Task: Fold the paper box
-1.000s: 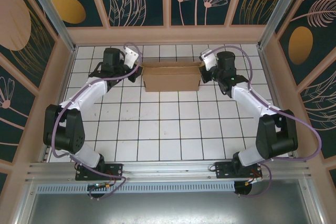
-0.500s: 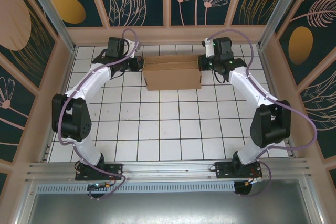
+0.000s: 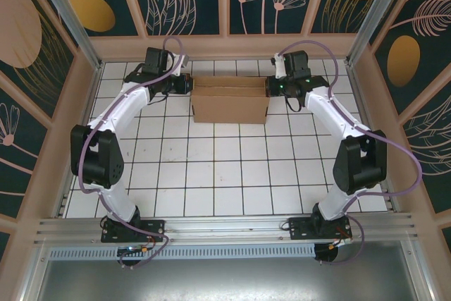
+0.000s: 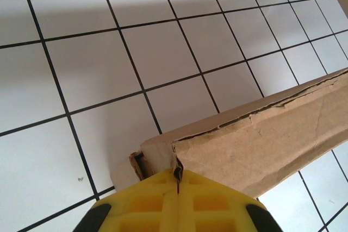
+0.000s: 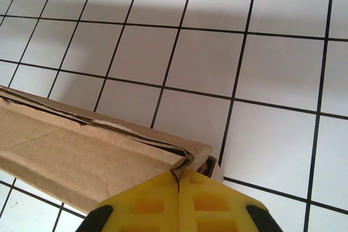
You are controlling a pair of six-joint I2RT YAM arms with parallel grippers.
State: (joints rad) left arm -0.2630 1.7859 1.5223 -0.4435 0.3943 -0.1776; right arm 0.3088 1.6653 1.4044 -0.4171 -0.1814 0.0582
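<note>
Paper box (image 3: pixel 230 100) slightly leftward, between both claws (image 3: pixel 187 85) (image 3: pixel 270 87)

We find no text, label, brand, number or sign that we can read in any view. The paper box (image 3: pixel 230 108) shows us plain brown cardboard with no print on it.
</note>
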